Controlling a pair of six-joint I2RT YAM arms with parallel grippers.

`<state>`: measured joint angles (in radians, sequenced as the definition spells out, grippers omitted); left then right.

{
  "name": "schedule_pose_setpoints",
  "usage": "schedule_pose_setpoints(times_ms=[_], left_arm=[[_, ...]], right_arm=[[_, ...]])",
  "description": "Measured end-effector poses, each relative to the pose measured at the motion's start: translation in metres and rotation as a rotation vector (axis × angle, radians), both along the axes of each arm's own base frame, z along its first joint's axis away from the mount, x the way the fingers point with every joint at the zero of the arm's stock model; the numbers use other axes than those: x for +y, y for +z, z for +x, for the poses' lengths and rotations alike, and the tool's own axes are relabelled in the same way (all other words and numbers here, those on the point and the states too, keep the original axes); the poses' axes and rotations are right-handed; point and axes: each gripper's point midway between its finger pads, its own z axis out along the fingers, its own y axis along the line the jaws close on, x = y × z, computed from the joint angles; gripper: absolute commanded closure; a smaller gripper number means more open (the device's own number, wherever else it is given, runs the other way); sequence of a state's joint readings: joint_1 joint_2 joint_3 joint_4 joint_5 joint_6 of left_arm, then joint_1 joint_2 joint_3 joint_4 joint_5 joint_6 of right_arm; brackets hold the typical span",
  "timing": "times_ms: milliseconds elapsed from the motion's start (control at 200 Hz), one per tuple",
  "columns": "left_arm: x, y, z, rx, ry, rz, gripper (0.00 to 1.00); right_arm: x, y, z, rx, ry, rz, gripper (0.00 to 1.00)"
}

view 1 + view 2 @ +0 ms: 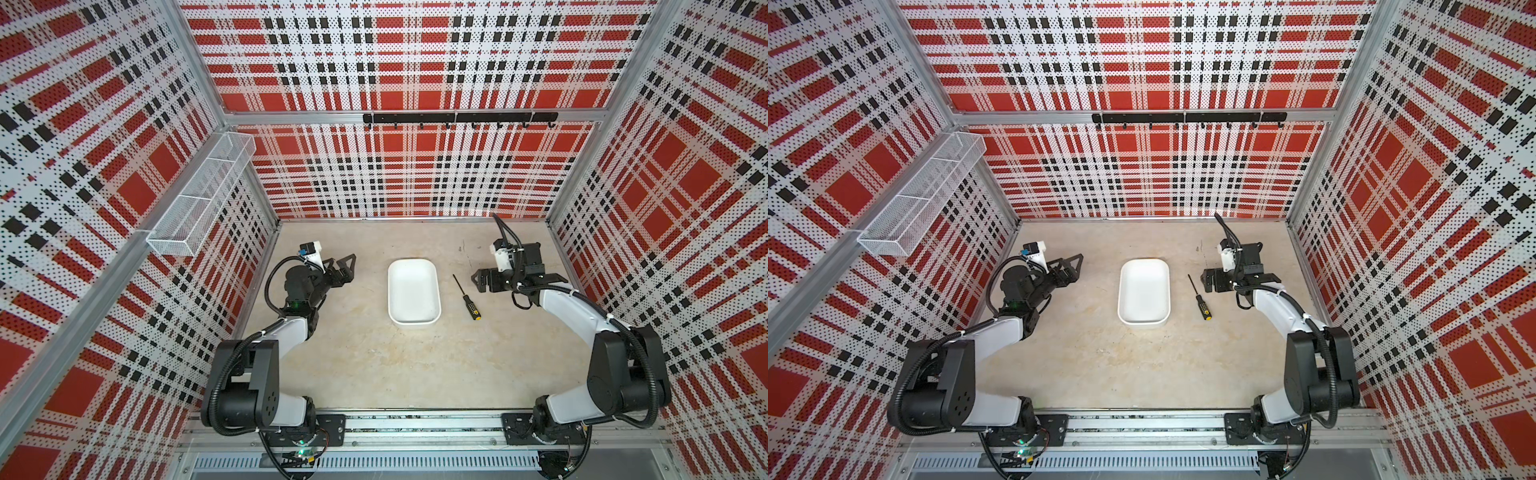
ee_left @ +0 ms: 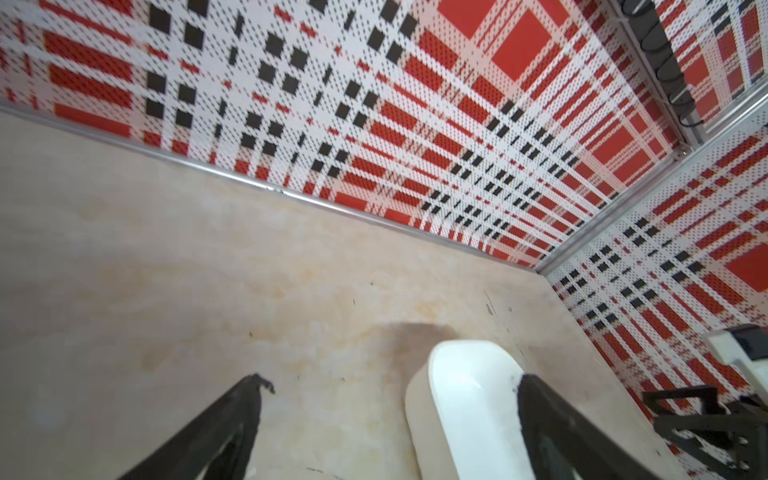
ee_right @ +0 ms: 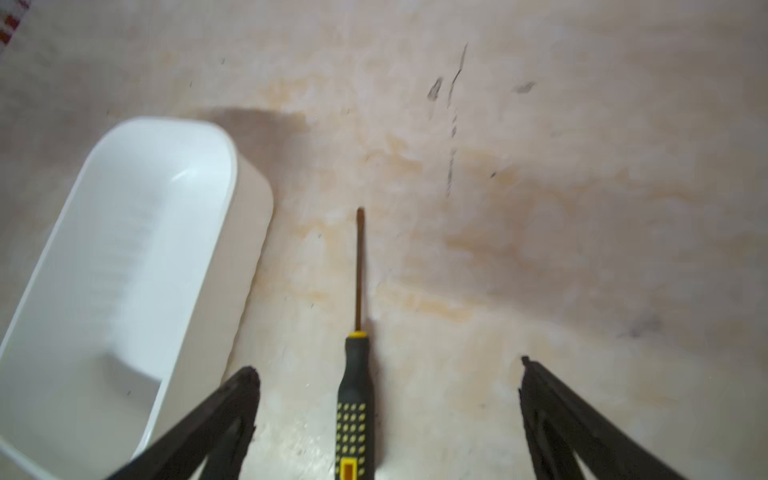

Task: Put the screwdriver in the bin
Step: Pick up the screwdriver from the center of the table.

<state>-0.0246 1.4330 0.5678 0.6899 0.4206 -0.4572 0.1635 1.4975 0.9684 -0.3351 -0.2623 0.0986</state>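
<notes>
A slim screwdriver (image 1: 466, 297) with a thin shaft and a yellow-dotted black handle lies flat on the mottled beige counter (image 1: 374, 365). It is just beside the smooth, round-cornered white plastic bin (image 1: 413, 293), towards the far edge. The right gripper (image 3: 386, 368) hangs spread wide above its handle, and the left gripper (image 2: 390, 380) is also spread and holds nothing.

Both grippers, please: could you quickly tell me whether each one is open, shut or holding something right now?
Left gripper: open, holding nothing.
Right gripper: open, holding nothing; the screwdriver lies ungripped.
</notes>
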Motion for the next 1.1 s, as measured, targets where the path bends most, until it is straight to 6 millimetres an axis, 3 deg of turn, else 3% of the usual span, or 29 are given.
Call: schedule_pose_setpoints(times_ms=[170, 586, 752, 1097], left_arm=[[-0.016, -0.015, -0.005, 0.07, -0.058, -0.04, 0.02], [-0.042, -0.047, -0.009, 0.231, -0.156, -0.103, 0.02], [-0.051, -0.057, -0.006, 0.294, -0.173, -0.059, 0.02], [-0.056, -0.083, -0.01, 0.4, -0.167, 0.101, 0.02]], right_arm=[[0.021, -0.032, -0.021, 0.136, 0.044, -0.016, 0.04], [0.024, -0.071, -0.034, 0.261, 0.007, -0.068, 0.15], [0.026, -0.088, -0.041, 0.319, 0.008, -0.103, 0.26], [0.029, -0.097, -0.035, 0.351, -0.004, -0.127, 0.47]])
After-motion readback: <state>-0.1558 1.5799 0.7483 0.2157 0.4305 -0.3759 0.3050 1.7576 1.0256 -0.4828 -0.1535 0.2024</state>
